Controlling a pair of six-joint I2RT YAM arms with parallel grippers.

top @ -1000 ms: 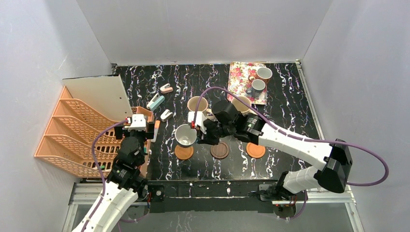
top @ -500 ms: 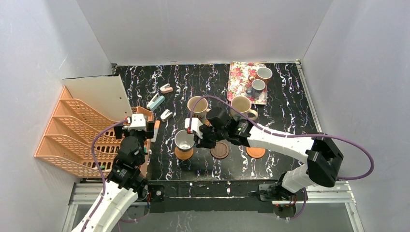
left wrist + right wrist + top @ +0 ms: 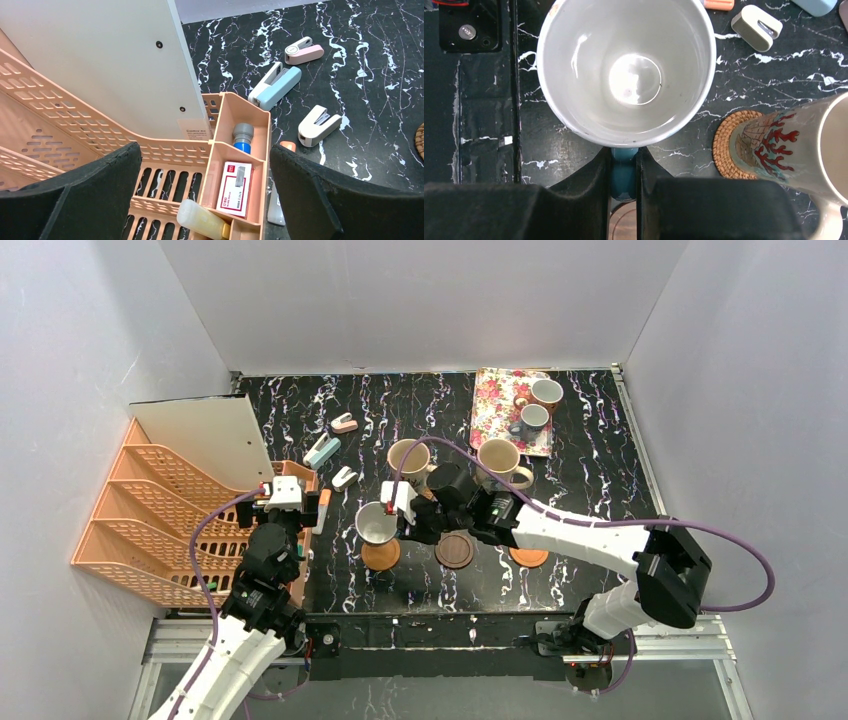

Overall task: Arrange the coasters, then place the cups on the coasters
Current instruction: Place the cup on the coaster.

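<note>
My right gripper [image 3: 404, 521] [image 3: 624, 172] is shut on the blue handle [image 3: 624, 167] of a small cup [image 3: 378, 523] [image 3: 626, 70] with a white inside. The cup hangs upright just above and behind an orange-brown coaster [image 3: 380, 555]. A dark brown coaster [image 3: 455, 550] and another orange-brown one [image 3: 528, 557], partly under my arm, lie to the right. Two big beige cups [image 3: 408, 457] [image 3: 500, 458] stand behind; one [image 3: 794, 145] rests on a woven coaster [image 3: 726, 145]. Two small cups [image 3: 546, 392] [image 3: 532, 418] sit on the floral tray [image 3: 495, 400]. My left gripper [image 3: 285, 502] [image 3: 207, 200] is open over the organiser.
A peach desk organiser [image 3: 150, 520] [image 3: 240, 150] with a white board [image 3: 205, 440] fills the left side; it holds a box, a bottle and a tube. Three staplers [image 3: 344, 423] [image 3: 322, 451] [image 3: 344, 477] lie behind the held cup. The table's near edge [image 3: 430, 625] runs along the front.
My right arm has stretched leftward, carrying the cup slightly left above the left coaster. The big beige cup that the arm covered now shows. The left arm has not moved.
</note>
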